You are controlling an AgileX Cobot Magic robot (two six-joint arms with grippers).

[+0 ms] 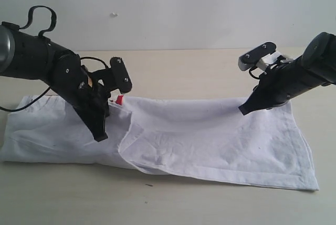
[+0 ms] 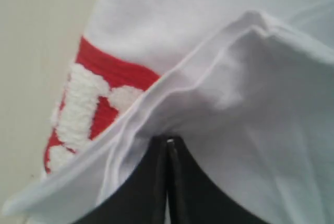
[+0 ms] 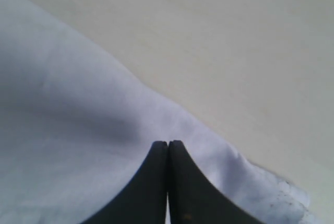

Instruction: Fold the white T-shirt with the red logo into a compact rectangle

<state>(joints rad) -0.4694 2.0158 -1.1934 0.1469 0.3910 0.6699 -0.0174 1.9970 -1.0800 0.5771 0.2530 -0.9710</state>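
The white T-shirt (image 1: 210,141) lies in a long band across the table, with a flap doubled over near its middle. Only a small bit of the red logo (image 1: 119,99) peeks out at the far edge beside the left arm. My left gripper (image 1: 101,137) is shut and empty above the shirt, a folded hem of which rises beyond the tips of the left gripper (image 2: 168,141), with the logo's (image 2: 112,70) fuzzy white letters just beyond. My right gripper (image 1: 244,111) is shut and empty just above the cloth (image 3: 78,130) near the far edge.
The pale wooden table (image 1: 184,67) runs to a white wall behind. Bare tabletop (image 3: 235,51) lies just past the shirt's far edge. A small dark speck (image 1: 149,185) sits on the table in front of the shirt.
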